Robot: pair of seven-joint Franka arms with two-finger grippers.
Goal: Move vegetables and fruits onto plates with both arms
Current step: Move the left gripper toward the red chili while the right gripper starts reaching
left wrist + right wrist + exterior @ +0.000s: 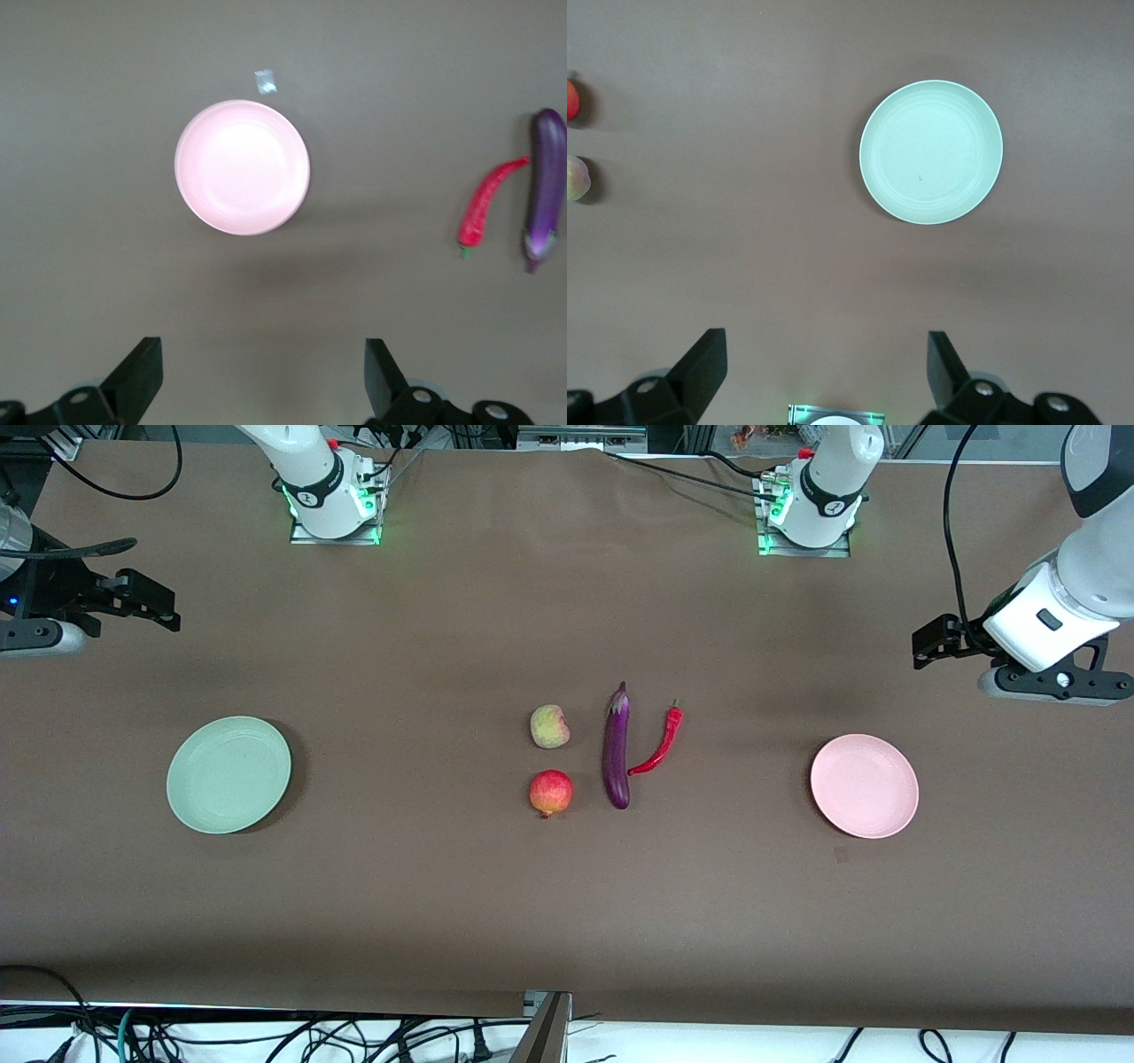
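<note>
Nothing is on a plate yet, so the step in hand is the first reach, and the eggplant (617, 748) at mid-worktop serves as the landmark. It is long, slim and glossy purple, its grey-purple cap pointing toward the robots' bases. The red chili (660, 744) curves just beside it toward the left arm's end, its tip almost touching; the two round fruits lie beside it toward the right arm's end, the yellow-green fruit (549, 726) farther from the front camera than the red fruit (551, 793). The pink plate (865, 786) lies well apart toward the left arm's end, the mint plate (229, 774) well apart toward the right arm's. Both claws wait wide open and empty over bare worktop, the left claw (263, 376) on the bases' side of the pink plate, the right claw (826, 372) on the bases' side of the mint plate. Each arm would do best to take its nearer items, the left claw closing across the eggplant's middle, since glossy skin may slip.
</note>
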